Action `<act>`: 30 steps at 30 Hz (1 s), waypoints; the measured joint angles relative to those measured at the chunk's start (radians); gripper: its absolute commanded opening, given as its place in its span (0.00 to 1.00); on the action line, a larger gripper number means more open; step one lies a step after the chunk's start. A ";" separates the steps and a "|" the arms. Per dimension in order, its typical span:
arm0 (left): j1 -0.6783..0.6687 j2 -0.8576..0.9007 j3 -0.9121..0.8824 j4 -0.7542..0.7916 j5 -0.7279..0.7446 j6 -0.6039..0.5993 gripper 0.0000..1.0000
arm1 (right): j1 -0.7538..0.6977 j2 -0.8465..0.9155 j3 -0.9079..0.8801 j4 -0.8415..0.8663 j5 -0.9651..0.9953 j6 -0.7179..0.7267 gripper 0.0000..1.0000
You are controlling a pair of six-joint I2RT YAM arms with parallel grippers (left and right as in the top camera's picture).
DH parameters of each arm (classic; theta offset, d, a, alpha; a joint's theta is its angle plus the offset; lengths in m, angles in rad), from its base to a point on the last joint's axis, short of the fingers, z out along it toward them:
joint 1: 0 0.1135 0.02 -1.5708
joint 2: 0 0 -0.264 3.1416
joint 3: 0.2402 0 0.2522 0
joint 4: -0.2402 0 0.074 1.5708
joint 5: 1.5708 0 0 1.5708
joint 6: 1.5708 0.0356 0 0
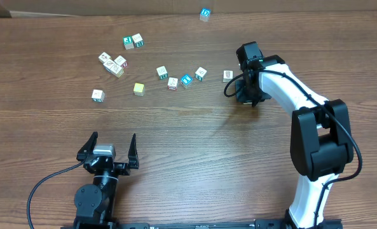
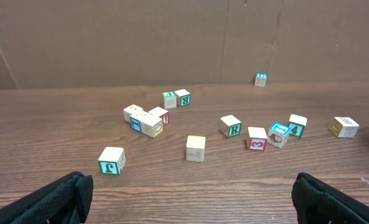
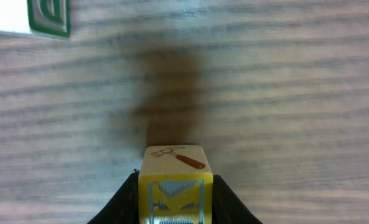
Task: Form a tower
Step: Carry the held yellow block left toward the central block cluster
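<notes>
Wood-grain table with a plain cardboard wall behind it, and little picture blocks scattered all over the far half.

Tower status: not started, as far as I can see. None of the blocks sits on another; they all lie single on the wood.

The right gripper is reached out to the right of the middle. Its wrist cam shows it clamped on a yellow block, with the black fingers pressed against both sides. That block has a small hammer drawing on its top face and a blue letter in a yellow frame on the side facing the camera. I can't tell if it's resting on the table or lifted a bit. A green-lettered block pokes into the top left corner of that same view, and from overhead a tan block sits just beside the gripper on its left.

The left gripper hangs near the front edge with its jaws spread wide and nothing between them, well apart from any block.

Other loose stuff: a cluster of blocks at far left, a green R block near the middle, and a lone blue block way at the back by the cardboard.
</notes>
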 measured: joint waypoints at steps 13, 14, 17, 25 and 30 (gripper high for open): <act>0.000 0.000 0.000 0.000 0.000 0.000 1.00 | 0.201 -0.259 0.011 -0.121 -0.001 0.163 0.24; 0.000 0.000 0.000 0.000 0.000 0.000 1.00 | 0.222 -0.257 0.010 -0.126 -0.001 0.190 0.24; 0.000 0.000 0.000 0.000 0.000 0.000 1.00 | 0.271 -0.254 0.005 -0.111 -0.001 0.254 0.23; 0.000 0.000 0.000 0.000 0.000 0.000 1.00 | 0.393 -0.236 -0.005 -0.088 -0.002 0.375 0.22; 0.000 0.000 0.000 0.000 0.000 0.000 0.99 | 0.429 -0.181 -0.005 -0.066 -0.002 0.401 0.22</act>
